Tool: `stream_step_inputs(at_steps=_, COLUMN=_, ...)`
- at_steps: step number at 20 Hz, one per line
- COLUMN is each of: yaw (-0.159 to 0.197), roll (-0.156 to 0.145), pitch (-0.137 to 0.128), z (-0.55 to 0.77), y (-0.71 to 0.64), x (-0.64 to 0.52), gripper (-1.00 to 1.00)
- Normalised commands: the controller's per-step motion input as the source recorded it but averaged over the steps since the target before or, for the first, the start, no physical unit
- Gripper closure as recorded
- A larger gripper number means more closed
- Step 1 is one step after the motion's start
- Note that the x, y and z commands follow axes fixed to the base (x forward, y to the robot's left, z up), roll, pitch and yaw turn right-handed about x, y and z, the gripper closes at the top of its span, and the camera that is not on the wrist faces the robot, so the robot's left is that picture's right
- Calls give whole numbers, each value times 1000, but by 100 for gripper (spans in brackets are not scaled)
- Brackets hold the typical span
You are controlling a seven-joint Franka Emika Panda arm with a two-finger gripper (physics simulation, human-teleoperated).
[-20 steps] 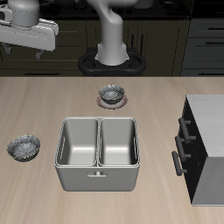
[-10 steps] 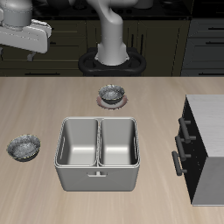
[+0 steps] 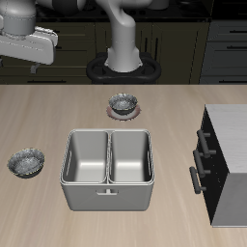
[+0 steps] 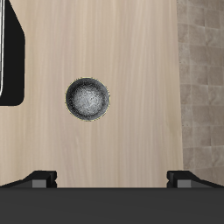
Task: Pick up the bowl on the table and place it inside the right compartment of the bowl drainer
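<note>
The bowl [image 3: 26,163] [image 4: 88,99] sits alone on the wooden table, apart from the bowl drainer [image 3: 108,185]. The drainer's two wells are both empty, including the right compartment [image 3: 130,157]. My gripper [image 3: 21,60] [image 4: 113,178] hangs high in the air, roughly over the bowl's end of the table. It is open wide with nothing between its fingertips [image 4: 39,178]. In the wrist view the bowl lies well below the gripper, and a dark corner of the drainer [image 4: 10,61] shows at the frame's edge.
A like bowl on a pale saucer [image 3: 123,103] stands farther back, near the robot's base [image 3: 123,66]. A grey cabinet [image 3: 224,164] with a dark front occupies the table's other end. The table's side edge and tiled floor [image 4: 203,79] lie just beyond the bowl.
The gripper has drifted slightly sideways, toward the table's end by the bowl. Bowl and drainer have not moved.
</note>
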Motion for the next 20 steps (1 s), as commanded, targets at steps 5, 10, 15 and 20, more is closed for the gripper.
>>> stream_step_inputs(at_steps=5, yaw=-3, roll=1, pitch=-4, z=45, y=140, x=281, gripper=-100)
stream_step_inputs(at_steps=10, yaw=9, roll=-14, pitch=-17, z=31, y=36, x=178, gripper=-100)
stream_step_inputs(at_steps=15, yaw=-24, roll=-16, pitch=33, z=-121, y=-58, x=285, gripper=-100)
stream_step_inputs(at_steps=20, yaw=12, roll=-26, pitch=10, z=-37, y=-37, x=173, gripper=-100)
